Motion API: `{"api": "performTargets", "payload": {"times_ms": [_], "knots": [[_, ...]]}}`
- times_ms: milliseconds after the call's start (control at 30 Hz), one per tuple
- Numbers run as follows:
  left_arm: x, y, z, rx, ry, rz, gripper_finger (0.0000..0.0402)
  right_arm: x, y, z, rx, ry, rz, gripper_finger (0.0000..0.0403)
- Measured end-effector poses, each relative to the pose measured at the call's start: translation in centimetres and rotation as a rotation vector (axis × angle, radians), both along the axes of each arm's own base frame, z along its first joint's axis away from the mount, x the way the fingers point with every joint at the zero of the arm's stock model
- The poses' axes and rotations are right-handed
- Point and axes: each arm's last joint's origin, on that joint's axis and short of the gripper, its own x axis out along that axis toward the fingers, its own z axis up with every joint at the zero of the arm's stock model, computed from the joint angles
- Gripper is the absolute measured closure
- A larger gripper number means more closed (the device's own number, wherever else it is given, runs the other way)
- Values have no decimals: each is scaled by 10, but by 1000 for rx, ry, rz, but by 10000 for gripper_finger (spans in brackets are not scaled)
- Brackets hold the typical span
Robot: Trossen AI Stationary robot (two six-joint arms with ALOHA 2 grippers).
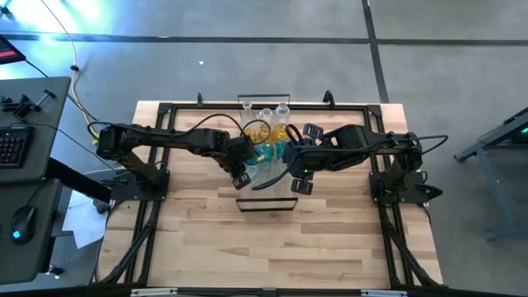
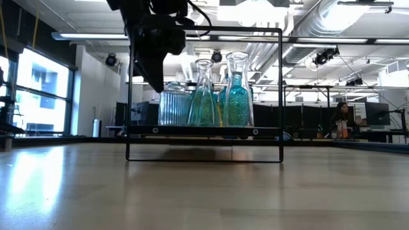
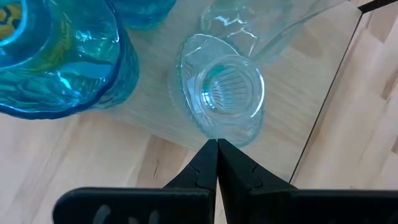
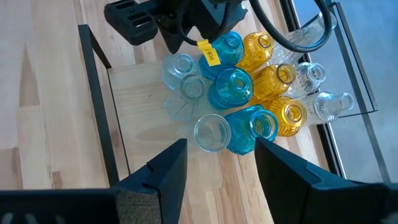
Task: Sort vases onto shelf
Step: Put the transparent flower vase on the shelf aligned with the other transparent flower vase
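One clear vase (image 3: 219, 92) stood just beyond the left gripper (image 3: 217, 148), mouth up, fingers pressed together on nothing. Counted in the right wrist view: four clear vases near the left arm, three teal vases (image 4: 231, 88) in the middle, three amber vases (image 4: 274, 78) behind, two more clear ones at the far edge. All bunched tight on the shelf (image 4: 134, 106), touching. Hovered above the cluster, the right gripper (image 4: 220, 163), fingers partly open, empty. Blocked part of the cluster there: the left arm and a looping black cable (image 1: 276, 177). Seen in the far room, a person (image 2: 342, 119).
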Motion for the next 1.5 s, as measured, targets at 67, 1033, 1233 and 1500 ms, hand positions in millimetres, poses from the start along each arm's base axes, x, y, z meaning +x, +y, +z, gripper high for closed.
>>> {"api": "performTargets", "payload": {"times_ms": [67,1033,1233,1500], "knots": [[0,-1,0,-1,0,-1,401,0,0,0,1,-1,-2,233],[5,-18,6,-197,-42,-59,401,0,0,0,-4,2,5,233],[11,-23,20,-96,-95,-94,401,0,0,0,-4,2,5,233],[19,-36,30,2,-192,-198,402,0,0,0,-3,1,5,233]]}}
